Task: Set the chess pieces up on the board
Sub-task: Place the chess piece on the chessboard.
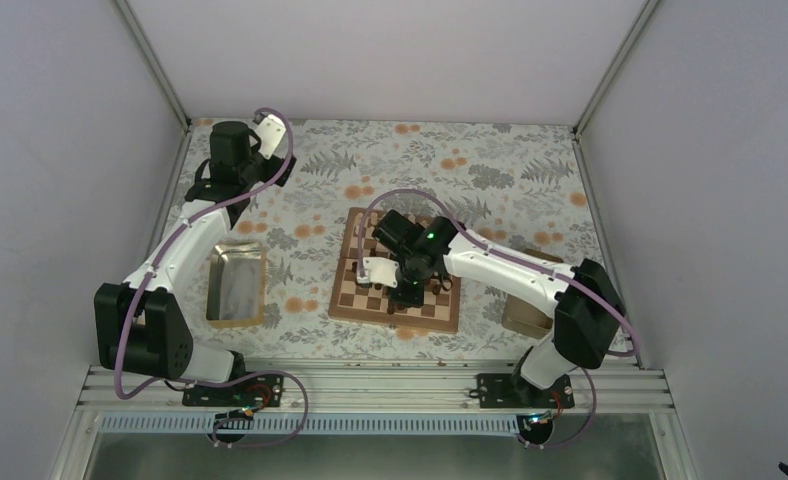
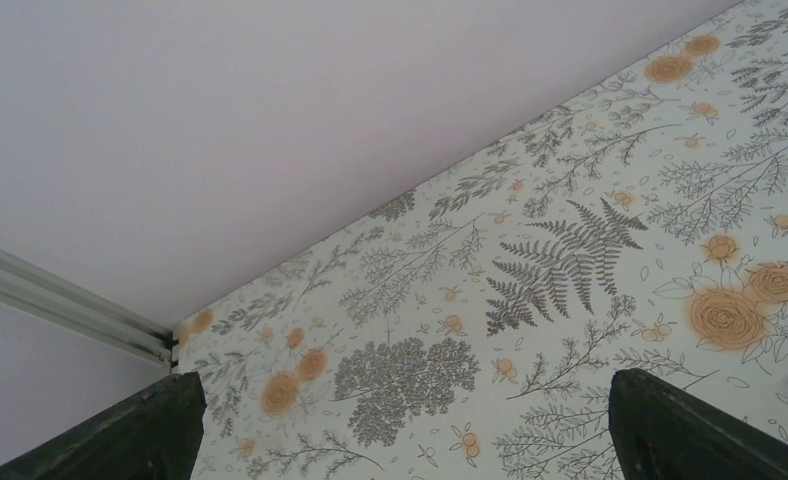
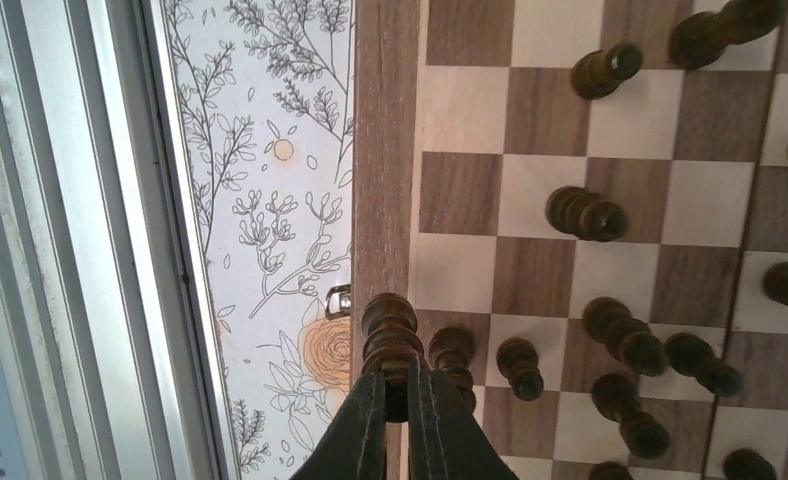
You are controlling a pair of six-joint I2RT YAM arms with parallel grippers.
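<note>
The board [image 3: 380, 150] lies mid-surface, with dark pieces [image 3: 582, 212] dotted over it. The right arm [image 1: 510, 268] reaches over it, jaws pinched tight on a dark piece [image 3: 390, 335]. Its stem runs along the fingers above the board's near border, squares just inward. The left arm [image 1: 170, 255], jaws wide, waits well beyond the board's far-left corner.

- The left arm [image 1: 170, 255] and right arm [image 1: 500, 268] are built from white link shells joined by black joint housings.
- A purple cable [image 1: 407, 191] is run along each arm.
- A green light [image 1: 432, 237] is seen lit on the right wrist.
- The fingers [image 3: 365, 435] are moulded in black.
</note>
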